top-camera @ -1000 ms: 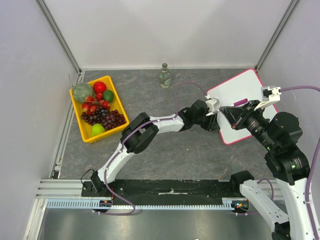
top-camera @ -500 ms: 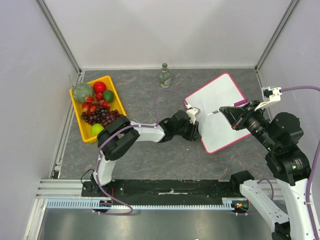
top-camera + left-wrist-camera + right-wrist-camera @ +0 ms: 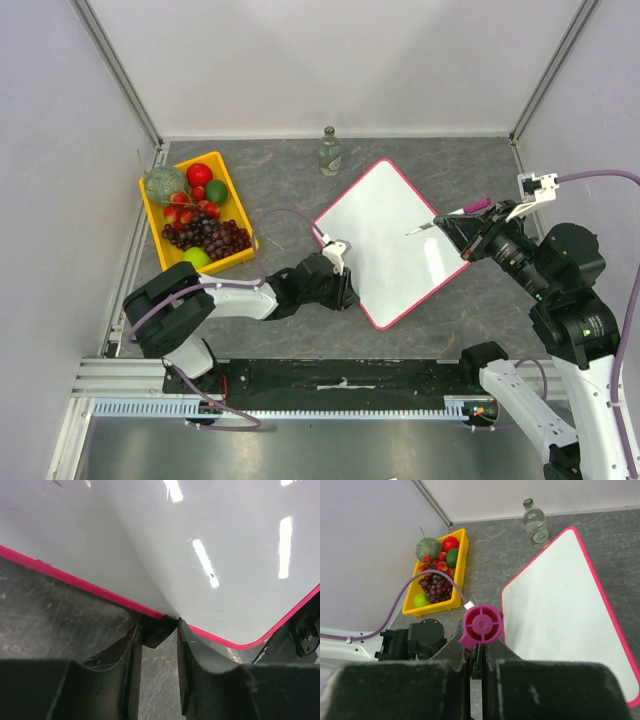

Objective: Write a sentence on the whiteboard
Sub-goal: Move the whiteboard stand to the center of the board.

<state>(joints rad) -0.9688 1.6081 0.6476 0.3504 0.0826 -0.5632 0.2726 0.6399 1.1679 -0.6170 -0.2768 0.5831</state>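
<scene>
Over the last second the whiteboard has slid from the right edge of the top view to its middle. My left gripper has dragged it there while that arm folded back toward the lower left. Its fingers are narrowed onto the board's pink rim at a small black clip on the lower-left edge.

My right gripper is clamped tight on a pink marker. The tip hangs over the right part of the board, and it does not touch. The face looks blank, with no sentence on it yet.

To do this well, I judge I should end the drag and keep the left hold firm so the board cannot skate. Then I lower the tip gently near the board's left side, leaving room for the whole line. The yellow tray and bottle sit well apart, toward the upper left.
</scene>
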